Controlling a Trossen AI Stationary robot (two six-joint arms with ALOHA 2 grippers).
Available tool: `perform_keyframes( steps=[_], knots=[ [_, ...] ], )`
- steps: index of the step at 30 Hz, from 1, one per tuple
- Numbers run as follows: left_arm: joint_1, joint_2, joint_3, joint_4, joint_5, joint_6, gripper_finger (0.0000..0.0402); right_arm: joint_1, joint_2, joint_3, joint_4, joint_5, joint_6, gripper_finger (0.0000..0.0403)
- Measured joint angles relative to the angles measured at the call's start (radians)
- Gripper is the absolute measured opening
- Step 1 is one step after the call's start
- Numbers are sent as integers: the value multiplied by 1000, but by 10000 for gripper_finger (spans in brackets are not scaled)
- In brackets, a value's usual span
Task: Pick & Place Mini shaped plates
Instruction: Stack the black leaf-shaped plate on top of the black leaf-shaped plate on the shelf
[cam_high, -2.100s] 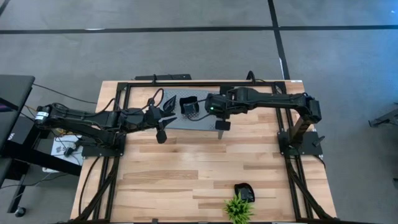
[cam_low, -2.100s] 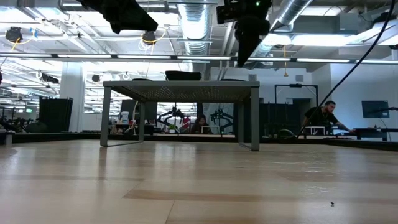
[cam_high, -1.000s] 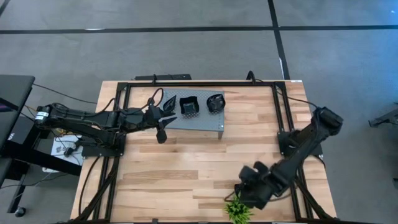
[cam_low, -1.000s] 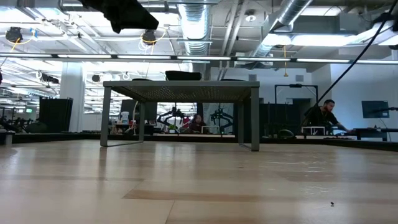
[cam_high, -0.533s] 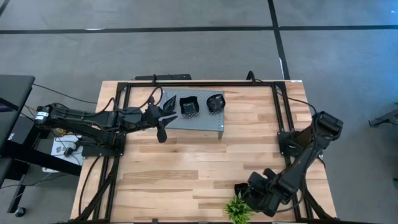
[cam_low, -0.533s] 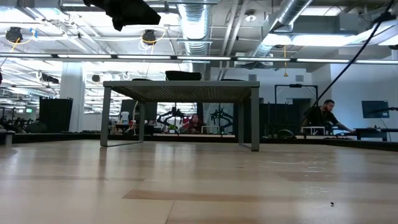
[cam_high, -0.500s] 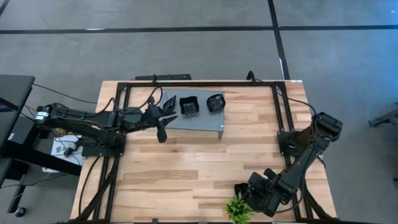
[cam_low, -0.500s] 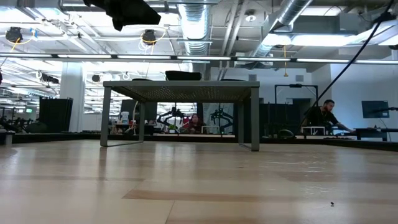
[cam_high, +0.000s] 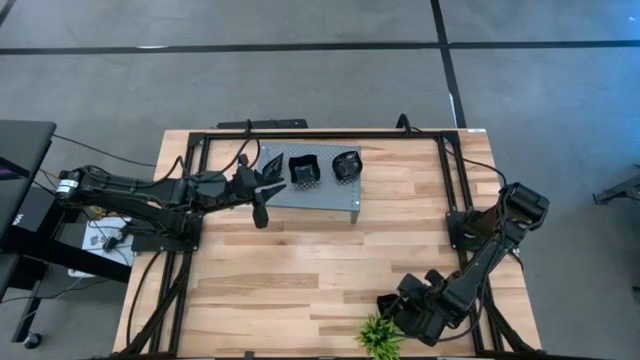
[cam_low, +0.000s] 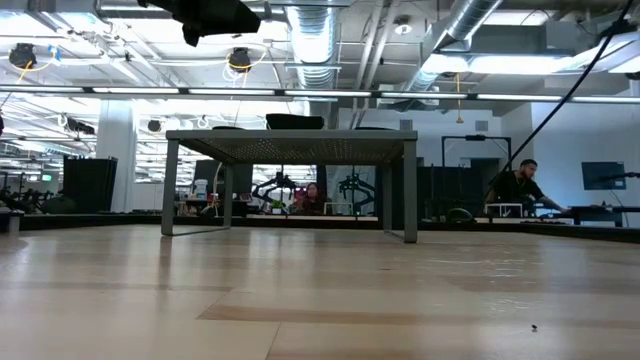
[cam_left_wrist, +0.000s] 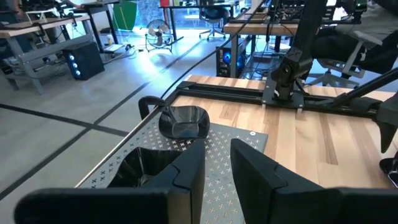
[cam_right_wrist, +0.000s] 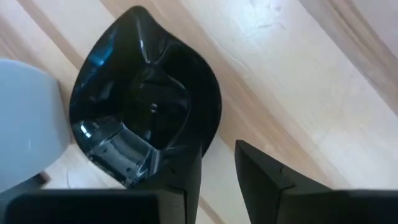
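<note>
Three black mini plates rest on the grey perforated stand (cam_high: 330, 195) at the table's far side: a squarish one, a rounded one and a pointed one. My left gripper (cam_high: 274, 177) (cam_left_wrist: 214, 180) hovers open over the stand's left end, nothing between its fingers. A teardrop-shaped black plate (cam_right_wrist: 146, 106) lies on the wood near the front edge. My right gripper (cam_high: 393, 308) (cam_right_wrist: 217, 171) points down over it, open. One finger (cam_right_wrist: 183, 180) stands over the plate's hollow and the other (cam_right_wrist: 258, 171) outside its rim (cam_right_wrist: 211, 134). My right gripper stands astride the teardrop plate's rim from above, with the plate flat on the table. Whether either finger touches the rim, I cannot tell.
A small green plant (cam_high: 381, 337) in a pale pot (cam_right_wrist: 25, 124) stands right beside the teardrop plate at the table's front edge. Black frame rails (cam_high: 300, 134) run along the table's sides and back. Bare wood (cam_high: 290, 270) lies between the stand and the front.
My right gripper has gone down and far toward the table's near edge, onto the teardrop plate beside the plant, rolling its wrist on the way; over the last half second it has almost stopped. My left gripper has tipped slightly in place.
</note>
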Motion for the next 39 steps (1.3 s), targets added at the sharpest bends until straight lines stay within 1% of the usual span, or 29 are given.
perform_keyframes(
  steps=[5, 9, 13, 19, 24, 31, 36, 39],
  knots=[
    [0, 0, 0, 0, 0, 0, 79, 2, 0, 0, -1, 0, 45, 93],
    [0, 0, 0, 0, 0, 0, 79, 2, 32, 0, 11, -3, 53, 93],
    [0, 0, 0, 0, 0, 0, 79, 1, 85, 2, 53, -67, 52, 93],
    [0, 0, 0, 7, 0, 0, 79, 1, 100, 5, 52, -70, 52, 90],
    [0, 0, 0, 8, 0, 0, 79, 0, 71, -1, 49, -49, 42, 64],
    [0, 0, 0, 9, 0, 0, 79, 1, 55, 0, 52, -30, 40, 9],
    [0, 0, 0, 17, 0, 0, 79, -7, 54, 1, 51, -29, 24, 8],
    [0, 0, 0, 23, 0, 1, 79, -20, 45, 28, 1, -36, -11, 3]
  ],
)
